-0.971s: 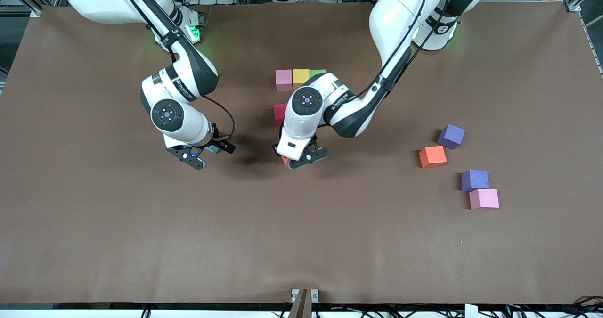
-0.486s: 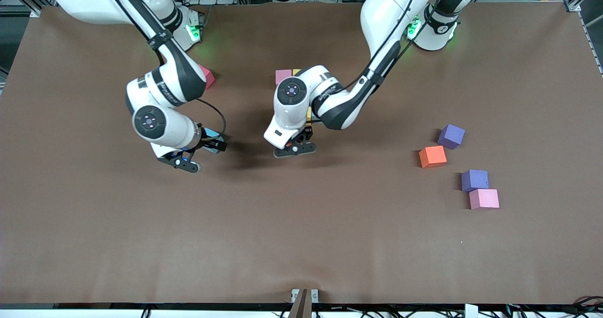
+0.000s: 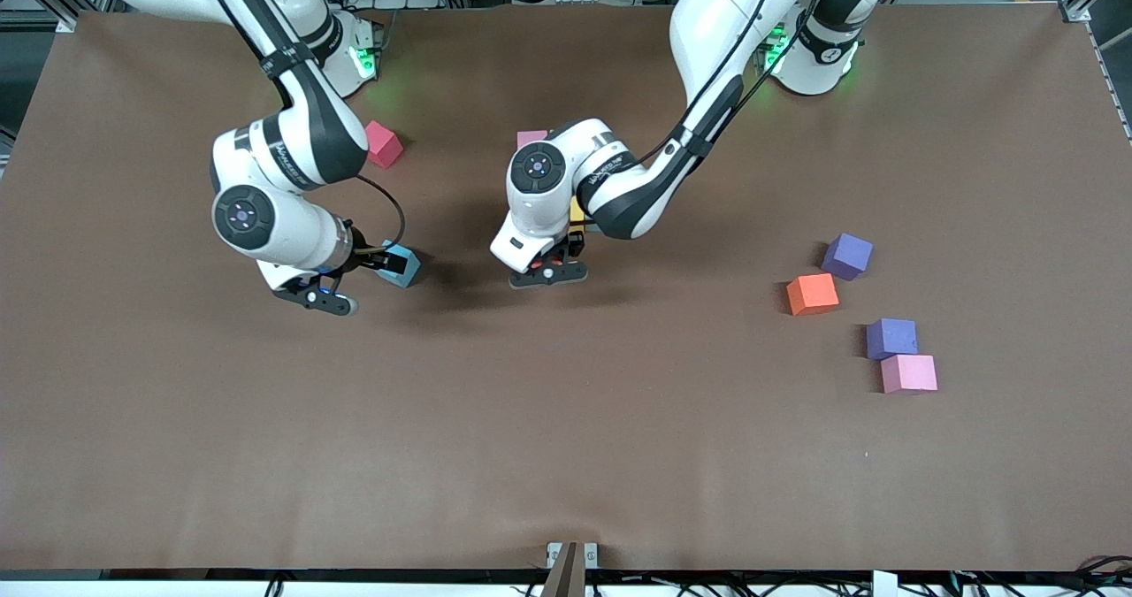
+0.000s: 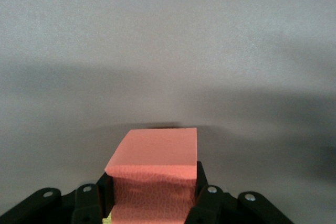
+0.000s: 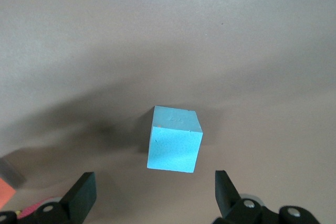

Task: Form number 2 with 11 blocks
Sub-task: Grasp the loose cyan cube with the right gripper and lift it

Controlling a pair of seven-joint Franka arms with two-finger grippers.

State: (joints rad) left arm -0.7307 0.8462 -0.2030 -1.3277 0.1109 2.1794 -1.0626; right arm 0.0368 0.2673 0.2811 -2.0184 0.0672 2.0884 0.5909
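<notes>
At center frame, the left gripper hangs above the brown table, its fingers clamped tight on an orange block. At center left, the right gripper hovers with fingers spread wide and empty, just beside a light blue block resting on the table. A red block lies above it in the frame. The started number 2 shows a pink block and part of a yellow block by the left arm. At right sit another orange block, two purple blocks and a second pink block.
</notes>
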